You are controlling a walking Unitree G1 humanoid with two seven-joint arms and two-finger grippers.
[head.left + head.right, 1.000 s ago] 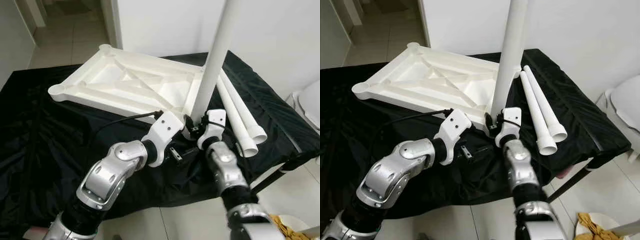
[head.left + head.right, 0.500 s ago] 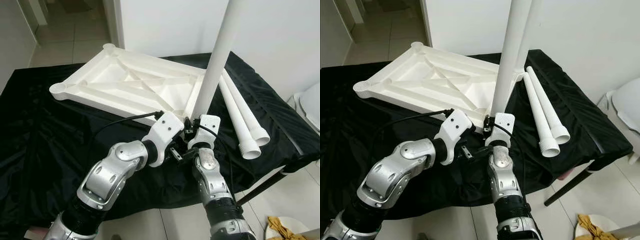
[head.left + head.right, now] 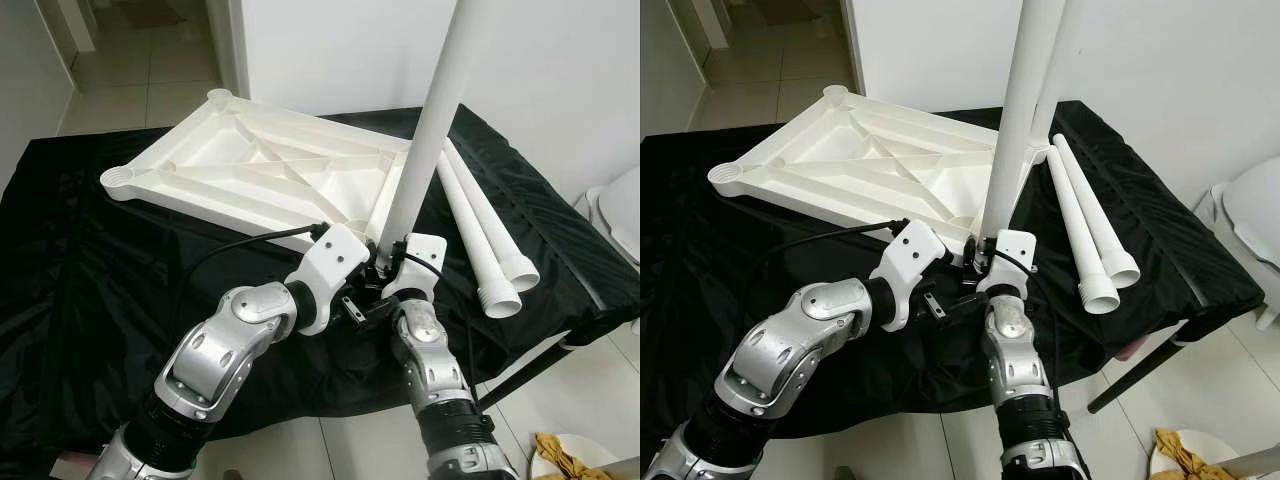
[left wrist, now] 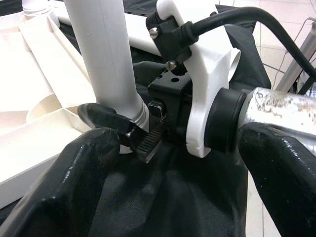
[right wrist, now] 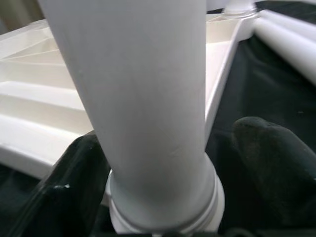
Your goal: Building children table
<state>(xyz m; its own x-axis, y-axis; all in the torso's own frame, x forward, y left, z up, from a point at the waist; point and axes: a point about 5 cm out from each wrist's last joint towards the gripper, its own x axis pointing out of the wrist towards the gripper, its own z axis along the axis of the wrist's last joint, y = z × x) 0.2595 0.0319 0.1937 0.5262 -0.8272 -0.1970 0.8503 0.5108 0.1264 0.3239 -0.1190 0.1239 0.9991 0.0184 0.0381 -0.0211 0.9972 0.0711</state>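
Observation:
The white table top [image 3: 250, 170] lies upside down on a black cloth. One white leg [image 3: 430, 120] stands upright in its near right corner. My right gripper [image 3: 385, 258] is open around the base of this leg [image 5: 143, 98], a black finger [image 5: 79, 182] on either side. My left gripper [image 3: 362, 302] hovers open just in front of the right wrist, its fingers [image 4: 74, 182] spread wide and holding nothing. A second leg [image 3: 1060, 50] rises behind the first at the far right corner. Two loose legs [image 3: 480, 230] lie side by side on the cloth to the right.
The cloth-covered stand's right edge [image 3: 590, 290] drops off near a white fixture [image 3: 615, 205]. A bowl with a yellow cloth [image 3: 565, 458] sits on the tiled floor at the lower right. An open doorway [image 3: 140, 40] lies beyond the far left.
My right forearm has swung in from the right to stand almost under the leg's base, the gripper staying around the leg. The left arm has hardly moved.

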